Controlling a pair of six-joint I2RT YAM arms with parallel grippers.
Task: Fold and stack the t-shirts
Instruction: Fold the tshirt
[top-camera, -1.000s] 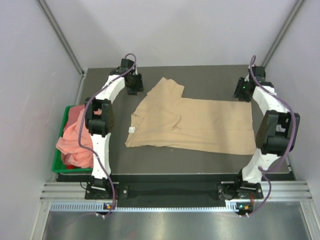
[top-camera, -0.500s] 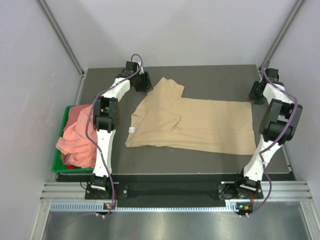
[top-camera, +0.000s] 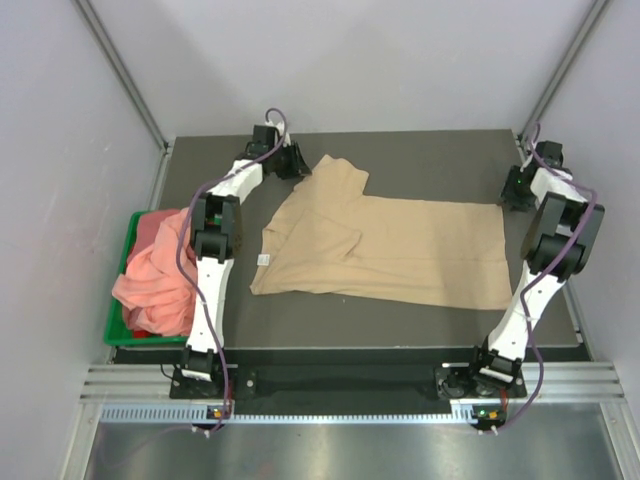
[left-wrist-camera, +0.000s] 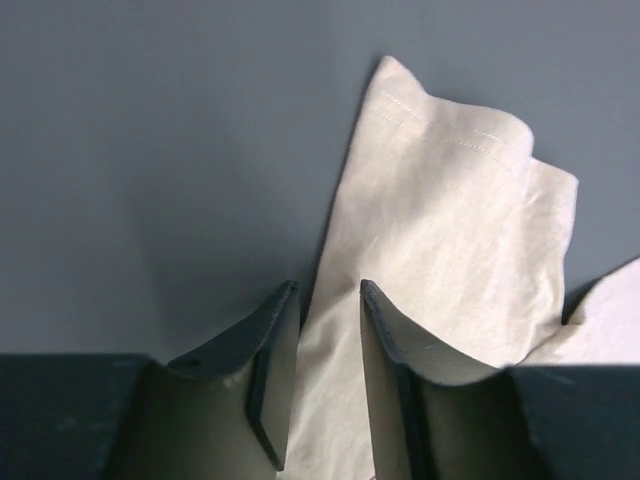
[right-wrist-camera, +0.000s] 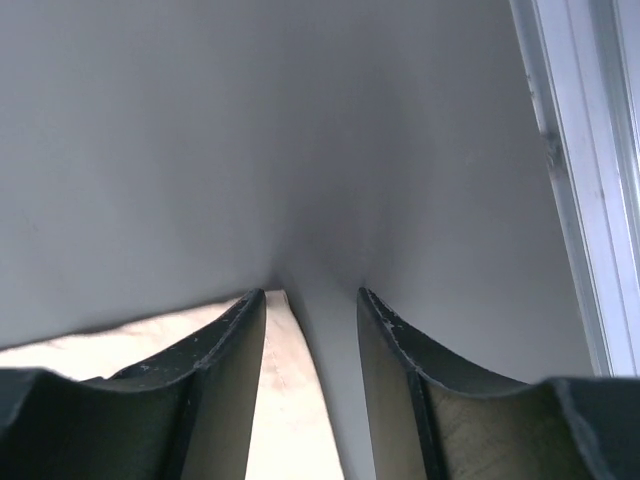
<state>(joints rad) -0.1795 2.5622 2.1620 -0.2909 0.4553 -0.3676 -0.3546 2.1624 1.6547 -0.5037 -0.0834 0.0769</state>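
Crosswise, tan t-shirt (top-camera: 400, 245), neck (top-camera: 268, 240) leftward

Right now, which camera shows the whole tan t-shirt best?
Top external: the tan t-shirt lies partly folded there, with every edge visible. The left wrist view shows only one sleeve, and the right wrist view shows only one corner.
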